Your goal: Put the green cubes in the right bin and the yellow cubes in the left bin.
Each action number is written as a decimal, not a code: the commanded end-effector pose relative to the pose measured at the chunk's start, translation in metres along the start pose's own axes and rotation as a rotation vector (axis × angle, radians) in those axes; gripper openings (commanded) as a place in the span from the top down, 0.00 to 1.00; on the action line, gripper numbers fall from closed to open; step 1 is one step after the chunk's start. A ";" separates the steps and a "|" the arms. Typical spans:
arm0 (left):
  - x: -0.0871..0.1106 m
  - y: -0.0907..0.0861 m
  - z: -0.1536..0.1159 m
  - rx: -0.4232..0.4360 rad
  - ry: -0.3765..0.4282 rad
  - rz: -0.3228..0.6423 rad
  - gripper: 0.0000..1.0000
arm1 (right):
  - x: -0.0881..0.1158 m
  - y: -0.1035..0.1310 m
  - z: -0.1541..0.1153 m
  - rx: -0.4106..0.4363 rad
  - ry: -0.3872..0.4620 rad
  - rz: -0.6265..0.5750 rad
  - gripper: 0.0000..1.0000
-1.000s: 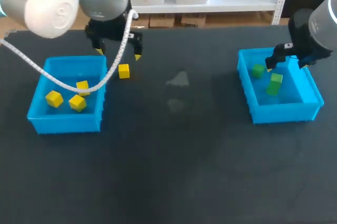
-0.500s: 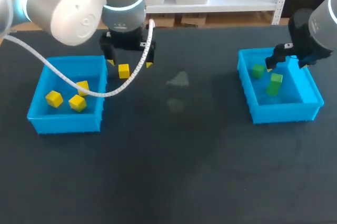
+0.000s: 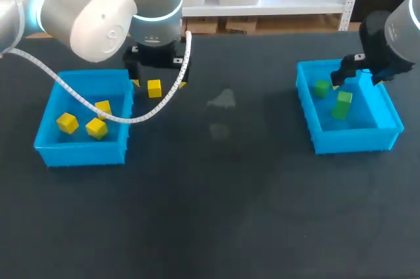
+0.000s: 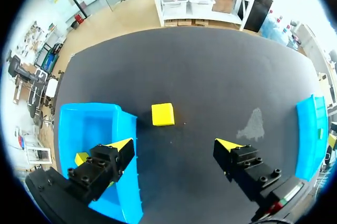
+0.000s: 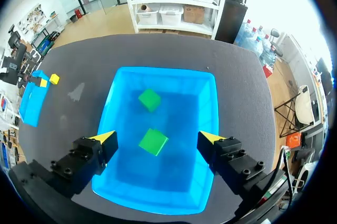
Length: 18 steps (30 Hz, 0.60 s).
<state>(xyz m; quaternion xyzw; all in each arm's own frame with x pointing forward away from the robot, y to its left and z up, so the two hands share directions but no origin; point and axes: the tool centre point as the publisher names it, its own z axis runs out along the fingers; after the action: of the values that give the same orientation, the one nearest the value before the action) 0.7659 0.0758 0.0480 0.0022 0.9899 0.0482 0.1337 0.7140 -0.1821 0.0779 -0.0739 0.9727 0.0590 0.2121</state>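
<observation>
Cube [image 4: 162,114], yellow, sharp-edged and lying flat on the dark table [image 3: 230,193], is found just beside the outer wall of the left bin [image 3: 82,153], not touching it. The left gripper [image 4: 175,145] is held low over the table with its fingers spread wide, and nothing is gripped. The left arm is bent in from the left with its wrist pointed down. In the left wrist view the cube is seen ahead of the gap between the fingers, while in the head view it appears to lie between the tips. Three yellow cubes [image 3: 96,128] are counted in the left bin from the head view; only parts of two are glimpsed behind a finger in the left wrist view. The right gripper [image 5: 158,137] is held over the right bin [image 5: 208,103], fingers likewise parted and empty. Two green cubes [image 5: 149,99] are shown on its floor, apart from each other.
</observation>
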 end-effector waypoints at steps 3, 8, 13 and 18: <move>-0.008 -0.004 0.010 -0.007 0.007 -0.001 0.00 | 0.001 0.000 0.000 0.003 -0.004 0.001 0.00; -0.013 -0.006 0.016 -0.012 0.005 -0.012 0.00 | 0.001 0.000 0.000 0.003 -0.004 0.001 0.00; -0.017 -0.007 0.022 -0.017 0.005 -0.018 0.00 | 0.001 0.000 0.000 0.003 -0.004 0.001 0.00; -0.021 -0.006 0.029 -0.022 0.007 -0.018 0.00 | 0.001 0.000 0.000 0.003 -0.004 0.001 0.00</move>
<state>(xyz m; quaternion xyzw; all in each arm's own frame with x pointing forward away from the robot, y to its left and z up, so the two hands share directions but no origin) 0.7877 0.0738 0.0285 -0.0089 0.9892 0.0569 0.1350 0.7140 -0.1821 0.0779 -0.0739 0.9727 0.0590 0.2121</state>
